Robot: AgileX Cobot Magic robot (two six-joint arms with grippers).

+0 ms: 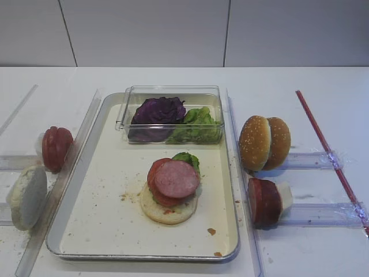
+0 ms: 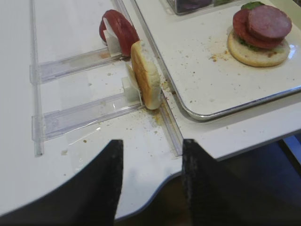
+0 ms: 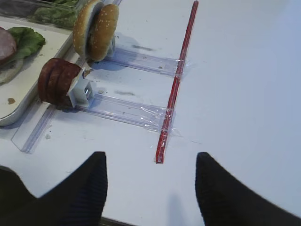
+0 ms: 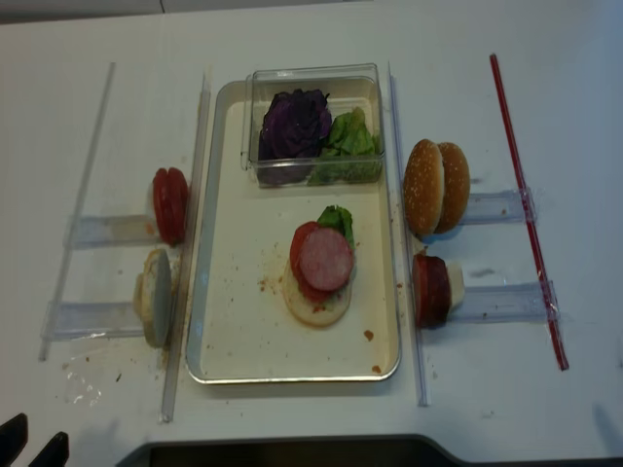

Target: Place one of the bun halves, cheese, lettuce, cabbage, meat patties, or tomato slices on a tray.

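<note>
Two sesame-topped golden bun halves (image 3: 95, 29) stand upright in a clear rack just right of the silver rectangular tray (image 1: 104, 231), so I'd steer my empty, spread right tool (image 3: 150, 188) forward over the tabletop (image 3: 244, 94) to them, its jaws straddling only one half.

Shiny metal tray (image 1: 104, 228), clear plastic box (image 1: 173, 92)

No readable text or labels anywhere.
</note>
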